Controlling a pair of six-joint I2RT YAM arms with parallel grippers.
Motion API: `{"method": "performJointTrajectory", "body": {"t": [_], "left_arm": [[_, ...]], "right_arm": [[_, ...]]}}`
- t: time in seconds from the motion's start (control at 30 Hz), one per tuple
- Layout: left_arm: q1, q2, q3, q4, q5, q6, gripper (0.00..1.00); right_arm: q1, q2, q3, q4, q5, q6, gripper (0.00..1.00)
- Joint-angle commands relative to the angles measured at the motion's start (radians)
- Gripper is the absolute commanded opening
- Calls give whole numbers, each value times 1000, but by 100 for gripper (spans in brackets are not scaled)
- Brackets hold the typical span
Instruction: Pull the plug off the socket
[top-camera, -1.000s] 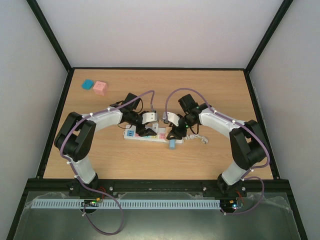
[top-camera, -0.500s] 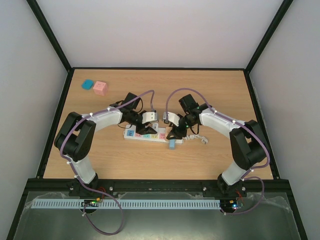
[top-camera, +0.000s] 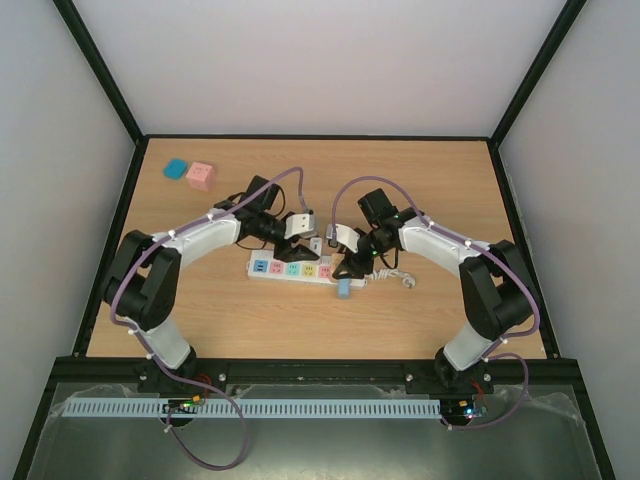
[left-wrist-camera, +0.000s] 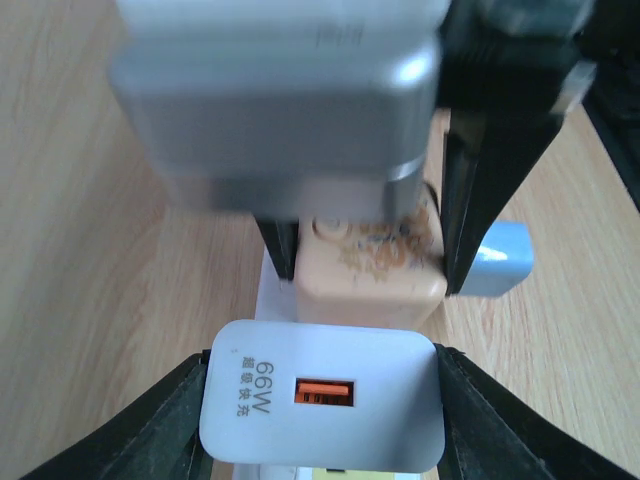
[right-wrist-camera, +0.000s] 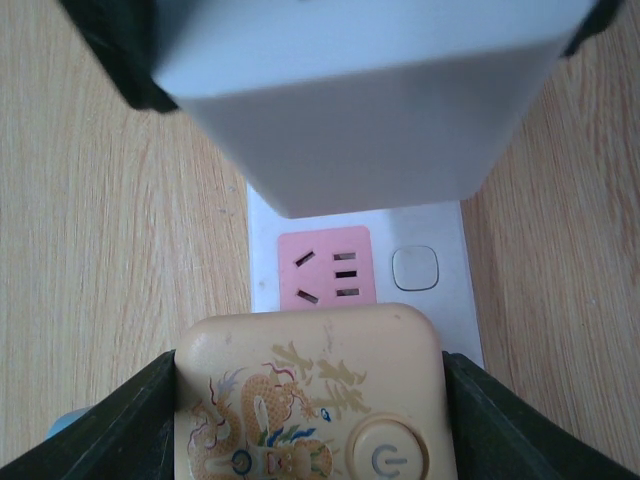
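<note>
Left wrist view: the left end effector (left-wrist-camera: 322, 425) clamps a white 66W charger plug (left-wrist-camera: 322, 385) between its fingers, held off the outlets. The long white power strip with pastel outlets (top-camera: 288, 269) lies mid-way across the wooden bench (top-camera: 200, 310). The right end effector (right-wrist-camera: 310, 430) grips a beige dragon-patterned block (right-wrist-camera: 310, 390) at the strip's right-hand end.

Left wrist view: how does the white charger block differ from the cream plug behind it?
The white charger is plain, marked 66W, with an orange port; the cream plug carries a dragon drawing and a round power button. The left pincer grips the white charger, the right pincer the cream plug. Both are rounded blocks held by their sides.
</note>
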Motion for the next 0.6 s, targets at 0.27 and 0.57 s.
{"method": "performJointTrajectory", "body": {"t": [0.27,0.57], "left_arm": [[59,-101,72,-107,45,25,42],[182,-160,160,-287,-224,138,42]], "right_arm": [[3,15,-35,37,52,18,35],[6,7,-37,49,58,22,36]]}}
